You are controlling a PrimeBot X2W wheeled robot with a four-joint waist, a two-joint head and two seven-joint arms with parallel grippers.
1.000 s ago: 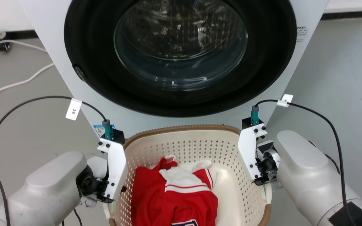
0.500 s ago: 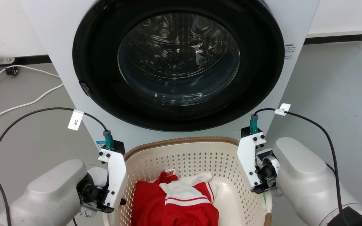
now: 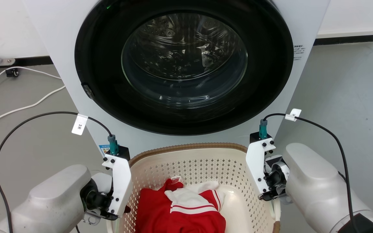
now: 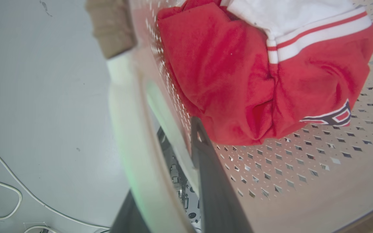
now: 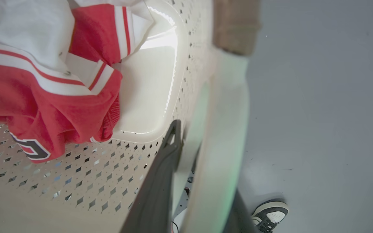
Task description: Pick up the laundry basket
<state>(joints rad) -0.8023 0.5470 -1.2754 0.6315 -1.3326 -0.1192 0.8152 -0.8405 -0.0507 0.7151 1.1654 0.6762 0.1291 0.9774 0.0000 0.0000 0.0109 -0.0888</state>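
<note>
Gripping the laundry basket [image 3: 202, 166] by both sides, right in front of the washing machine [image 3: 309, 26], just below its round glass door [image 3: 185, 61]. Clamping the left gripper [image 4: 170, 142] tight across the left handle [image 4: 121, 106], inside and outside the perforated wall. Pinching the right handle [image 5: 228, 123] the same way with the right gripper [image 5: 202, 142]. Carrying a red and white garment [image 3: 180, 216] heaped in the basket. Catching a sneaker [image 5: 270, 212] on the grey floor [image 5: 319, 97] beyond the right handle.

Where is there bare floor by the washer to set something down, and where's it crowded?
Free: grey floor right of the washing machine, though a shoe stands beside the laundry basket there. Crowded: white cables cross the floor on its left; the basket sits before its door.
</note>
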